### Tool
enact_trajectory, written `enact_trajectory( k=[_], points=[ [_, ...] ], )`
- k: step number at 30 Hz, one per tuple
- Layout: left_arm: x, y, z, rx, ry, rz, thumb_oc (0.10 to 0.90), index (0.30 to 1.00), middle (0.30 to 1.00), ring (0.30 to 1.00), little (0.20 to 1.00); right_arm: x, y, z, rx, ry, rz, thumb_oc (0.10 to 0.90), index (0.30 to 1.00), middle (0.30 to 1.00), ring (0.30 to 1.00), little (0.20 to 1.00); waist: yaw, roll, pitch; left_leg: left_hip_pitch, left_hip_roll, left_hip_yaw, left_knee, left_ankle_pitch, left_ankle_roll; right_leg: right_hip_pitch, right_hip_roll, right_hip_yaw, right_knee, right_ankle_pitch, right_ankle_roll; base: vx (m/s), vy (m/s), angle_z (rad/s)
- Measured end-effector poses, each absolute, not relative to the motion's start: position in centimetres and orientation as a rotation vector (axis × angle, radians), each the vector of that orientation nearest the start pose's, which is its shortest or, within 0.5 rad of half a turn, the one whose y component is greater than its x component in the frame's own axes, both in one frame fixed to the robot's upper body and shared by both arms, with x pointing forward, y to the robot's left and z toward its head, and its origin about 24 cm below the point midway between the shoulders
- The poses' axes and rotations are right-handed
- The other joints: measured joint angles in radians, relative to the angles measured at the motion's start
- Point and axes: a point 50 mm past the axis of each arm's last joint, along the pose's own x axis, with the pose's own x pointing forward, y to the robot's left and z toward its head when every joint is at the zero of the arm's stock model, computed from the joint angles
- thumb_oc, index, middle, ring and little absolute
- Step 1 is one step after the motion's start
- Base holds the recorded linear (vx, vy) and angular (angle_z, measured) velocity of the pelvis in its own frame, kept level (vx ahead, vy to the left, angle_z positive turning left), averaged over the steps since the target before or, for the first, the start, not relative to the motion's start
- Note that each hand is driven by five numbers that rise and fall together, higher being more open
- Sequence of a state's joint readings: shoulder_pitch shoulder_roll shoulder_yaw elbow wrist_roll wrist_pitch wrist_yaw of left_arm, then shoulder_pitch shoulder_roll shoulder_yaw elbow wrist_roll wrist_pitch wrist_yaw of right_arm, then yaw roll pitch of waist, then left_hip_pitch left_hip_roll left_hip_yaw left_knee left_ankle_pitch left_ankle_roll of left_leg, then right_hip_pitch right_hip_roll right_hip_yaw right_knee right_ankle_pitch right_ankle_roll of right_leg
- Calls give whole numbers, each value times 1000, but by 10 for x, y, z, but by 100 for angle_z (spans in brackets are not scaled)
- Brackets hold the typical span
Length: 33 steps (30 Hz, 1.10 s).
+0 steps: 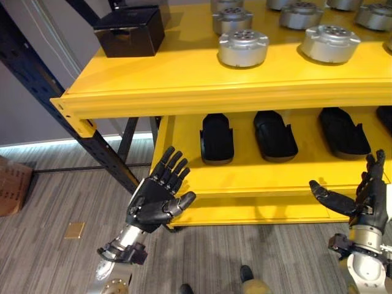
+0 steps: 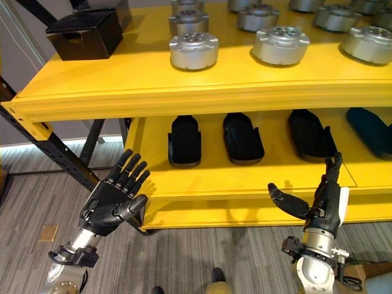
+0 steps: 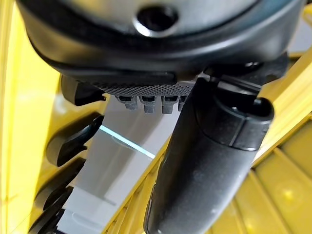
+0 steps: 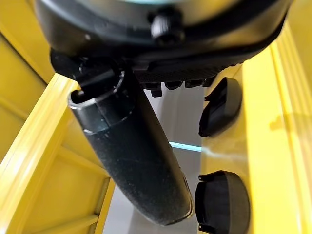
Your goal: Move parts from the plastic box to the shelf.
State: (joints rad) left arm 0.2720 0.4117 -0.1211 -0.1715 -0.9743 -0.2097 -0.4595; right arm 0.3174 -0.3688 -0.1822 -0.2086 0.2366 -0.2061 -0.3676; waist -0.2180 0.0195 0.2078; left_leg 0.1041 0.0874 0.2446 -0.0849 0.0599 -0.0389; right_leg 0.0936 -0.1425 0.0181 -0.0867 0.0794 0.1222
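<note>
Several round silver parts stand on the top level of the yellow shelf, with a black box at its left end. Black moulded parts lie in a row on the lower level, and they also show past the thumbs in the wrist views. My left hand is raised in front of the lower level's left end, open and empty. My right hand is raised at the right, also open, fingers straight and thumb spread, holding nothing.
A dark steel post slants down at the shelf's left corner. A brown cardboard box sits on the wood-pattern floor at far left, with a small tan tag near it.
</note>
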Motion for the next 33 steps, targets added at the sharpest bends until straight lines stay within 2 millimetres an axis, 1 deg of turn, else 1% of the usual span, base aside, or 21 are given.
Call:
enact_trajectory(
  k=[3,6,8,11,21,33],
  points=[
    [192,187,56,-578,-161,-437,900,1000,1000,1000,1000,180,-274,61,-70,-107,-518,900,1000,1000,1000,1000,2,-5,-9,-3,1,-1,0,1,0,-3,1,0,0,0,0,0,0,0],
    [192,188,57,-574,-176,-426,900,1000,1000,1000,1000,180,-274,53,-45,-69,-515,900,1000,1000,1000,1000,4,-7,-20,-13,1,-1,0,2,-1,-12,1,0,0,2,0,0,0,0],
    [193,189,59,-574,-181,-400,900,1000,1000,1000,1000,181,-271,52,-41,-66,-493,900,1000,1000,1000,1000,3,-9,-22,-14,-1,-1,0,9,-8,-16,1,0,0,8,-5,0,0,0],
    [194,190,59,-574,-182,-393,900,1000,1000,1000,1000,182,-267,53,-39,-70,-468,900,1000,1000,1000,1000,5,-10,-22,-14,-1,-2,0,10,-9,-16,2,-1,0,8,-5,0,0,0],
    [194,190,59,-572,-181,-392,900,1000,1000,1000,1000,183,-266,54,-46,-71,-427,900,1000,1000,1000,1000,6,-10,-22,-17,1,-2,0,7,-5,-16,2,-1,0,3,1,0,0,0],
    [192,191,58,-570,-173,-389,900,1000,1000,1000,1000,186,-266,58,-77,-77,-360,900,1000,1000,1000,1000,8,-10,-22,-15,0,-3,0,9,-8,-16,2,-2,0,7,-4,0,0,0]
  ],
)
